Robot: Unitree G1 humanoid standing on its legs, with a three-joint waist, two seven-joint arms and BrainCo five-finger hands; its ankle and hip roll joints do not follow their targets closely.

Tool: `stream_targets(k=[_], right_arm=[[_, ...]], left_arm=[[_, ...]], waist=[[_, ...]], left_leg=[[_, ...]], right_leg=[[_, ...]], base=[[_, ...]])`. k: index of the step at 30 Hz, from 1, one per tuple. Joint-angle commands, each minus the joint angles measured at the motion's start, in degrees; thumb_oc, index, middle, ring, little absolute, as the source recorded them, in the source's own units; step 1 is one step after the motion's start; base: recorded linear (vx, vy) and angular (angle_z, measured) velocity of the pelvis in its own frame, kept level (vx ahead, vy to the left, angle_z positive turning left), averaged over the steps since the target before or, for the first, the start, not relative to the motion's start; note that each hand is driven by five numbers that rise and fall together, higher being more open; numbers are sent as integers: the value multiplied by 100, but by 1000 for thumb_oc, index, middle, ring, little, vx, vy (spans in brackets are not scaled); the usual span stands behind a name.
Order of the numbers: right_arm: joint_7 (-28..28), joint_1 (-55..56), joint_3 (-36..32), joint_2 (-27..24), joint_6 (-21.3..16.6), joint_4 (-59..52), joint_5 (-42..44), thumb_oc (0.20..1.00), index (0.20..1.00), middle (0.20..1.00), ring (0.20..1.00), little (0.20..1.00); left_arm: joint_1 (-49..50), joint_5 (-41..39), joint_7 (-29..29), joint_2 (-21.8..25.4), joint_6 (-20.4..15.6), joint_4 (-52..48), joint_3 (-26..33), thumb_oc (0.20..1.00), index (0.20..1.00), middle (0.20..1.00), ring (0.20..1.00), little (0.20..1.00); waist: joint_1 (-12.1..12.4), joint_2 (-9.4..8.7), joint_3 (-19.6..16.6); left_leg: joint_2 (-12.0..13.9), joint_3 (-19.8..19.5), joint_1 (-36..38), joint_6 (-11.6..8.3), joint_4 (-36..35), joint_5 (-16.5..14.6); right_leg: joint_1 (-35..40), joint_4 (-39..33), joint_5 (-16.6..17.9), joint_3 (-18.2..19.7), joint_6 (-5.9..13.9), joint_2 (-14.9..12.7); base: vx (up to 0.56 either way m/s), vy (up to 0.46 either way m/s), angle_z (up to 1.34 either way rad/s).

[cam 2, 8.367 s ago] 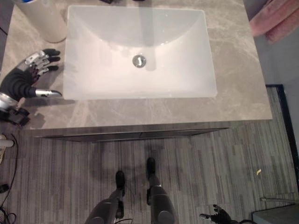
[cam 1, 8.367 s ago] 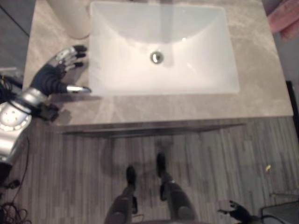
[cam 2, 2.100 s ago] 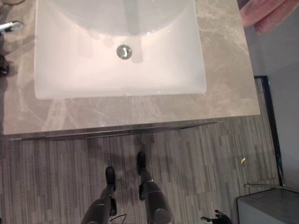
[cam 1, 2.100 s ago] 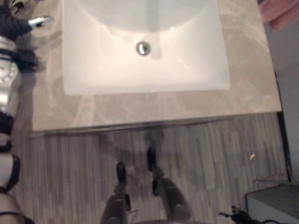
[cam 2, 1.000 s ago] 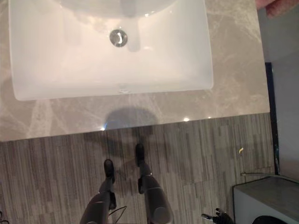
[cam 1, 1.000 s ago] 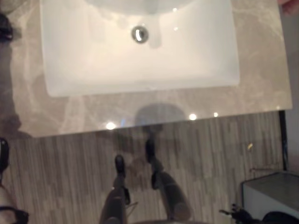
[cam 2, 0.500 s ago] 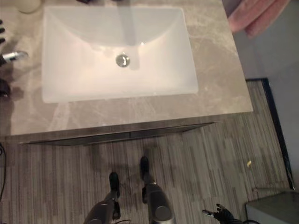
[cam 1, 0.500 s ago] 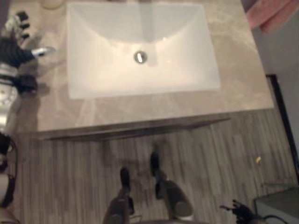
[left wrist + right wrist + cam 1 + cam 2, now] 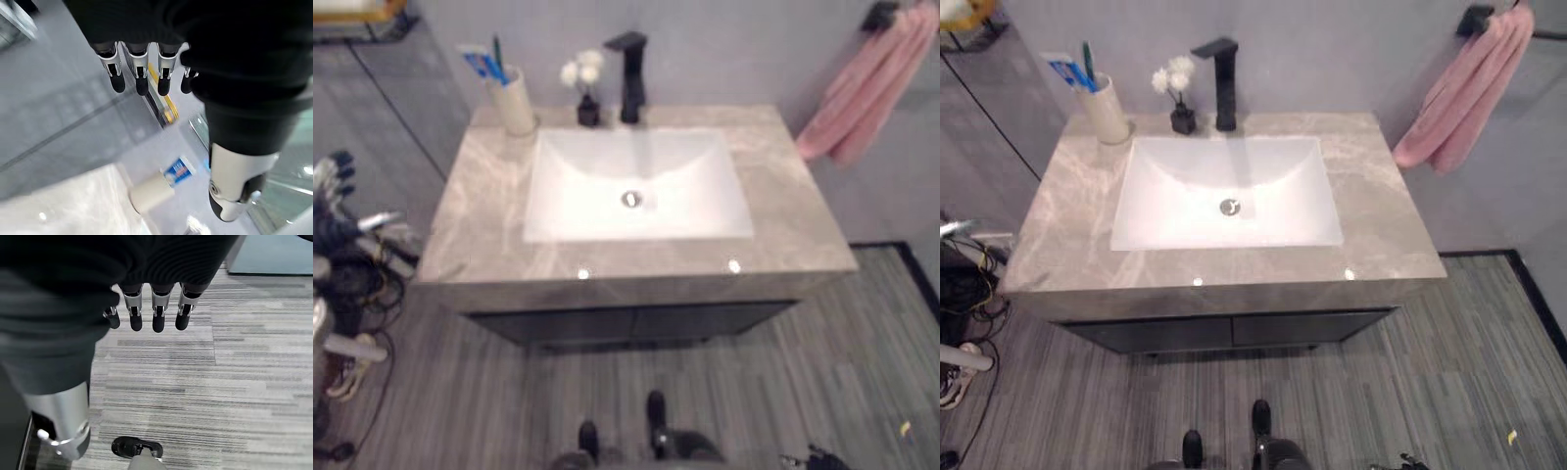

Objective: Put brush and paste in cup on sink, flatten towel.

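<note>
Right eye view: brush (image 9: 1088,56) and paste (image 9: 1065,70) upright in cup (image 9: 1103,110), left of black faucet (image 9: 1223,70) behind sink (image 9: 1227,192). Pink towel (image 9: 1459,90) hangs bunched, well right of sink. Left eye view: left hand (image 9: 340,211) off counter's (image 9: 480,225) left edge, fingers straight, empty. Right wrist view: right hand (image 9: 152,316) relaxed, empty, over floor (image 9: 244,382).

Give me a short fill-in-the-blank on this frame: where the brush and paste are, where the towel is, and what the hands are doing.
1. The brush and paste stand in the ____ at the counter's back left corner.
2. The pink towel hangs from a ____ on the wall.
3. The left hand holds ____.
4. The right hand hangs over the ____.

Missing words: cup; hook; nothing; floor
</note>
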Motion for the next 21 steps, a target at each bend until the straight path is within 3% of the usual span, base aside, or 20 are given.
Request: stream_targets(k=[1,2,3,4,6,10,13,16,20,21], right_arm=[[-109,74,-127,-39,-23,424,-11,1000,1000,1000,1000,1000],[-112,94,-168,-17,-39,417,-12,1000,1000,1000,1000,1000],[-130,153,-195,32,-46,486,-44,1000,1000,1000,1000,1000],[-130,148,-191,31,-46,487,-44,1000,1000,1000,1000,1000],[-144,225,-223,76,-34,528,-91,1000,1000,1000,1000,1000],[-207,315,-170,131,32,601,-324,1000,1000,1000,1000,1000],[-231,320,-205,134,43,607,-316,1000,1000,1000,1000,1000],[-350,291,-206,143,75,606,-297,1000,1000,1000,1000,1000],[-461,200,-185,92,87,616,-326,1000,1000,1000,1000,1000],[-543,105,-109,63,84,587,-367,1000,1000,1000,1000,1000]], left_arm=[[259,721,420,38,-39,164,892,1000,1000,1000,1000,1000],[487,943,525,-43,3,188,1084,1000,1000,1000,1000,1000],[774,1163,892,-547,73,746,1453,1000,1000,1000,1000,1000],[778,1164,891,-550,73,743,1460,1000,1000,1000,1000,1000],[985,1096,1008,-1121,55,917,1571,1000,1000,1000,1000,1000],[1276,1297,1180,-1875,212,1874,1373,1000,1000,1000,1000,1000],[1244,1243,1215,-2104,252,2203,1226,1000,1000,1000,1000,1000],[1124,1085,1192,-2634,466,3267,740,1000,1000,1000,1000,1000],[928,1341,1094,-2876,646,4317,147,1000,1000,1000,1000,1000],[785,1959,987,-3099,843,4903,-500,1000,1000,1000,1000,1000]], waist=[[0,-34,-231],[16,-36,-263],[43,-36,-271],[38,-38,-274],[64,-43,-314],[75,-48,-315],[59,-19,-288],[4,20,-304],[-61,77,-340],[-136,117,-369]], left_leg=[[40,309,-202,159,100,-149],[46,312,-182,158,100,-155],[61,303,-99,143,100,-192],[58,303,-109,145,100,-183],[58,291,-86,148,100,-190],[78,228,3,149,100,-194],[83,182,15,147,100,-181],[73,160,13,150,100,-147],[67,186,19,147,100,-146],[74,241,24,142,100,-146]], right_leg=[[507,33,-856,-16,303,-351],[530,33,-873,-26,298,-349],[625,33,-935,-66,289,-339],[615,33,-929,-66,287,-342],[651,33,-965,-85,268,-338],[791,60,-1016,-170,190,-293],[760,200,-1097,-187,166,-266],[798,168,-1106,-210,144,-249],[842,84,-1074,-204,141,-243],[839,53,-1063,-181,130,-234]], base=[[12,-33,10],[17,-76,5],[22,-55,5],[20,-56,6],[9,-25,3],[10,-55,11],[-20,-48,14],[-18,-61,8],[4,-49,-2],[-3,-53,-2]])
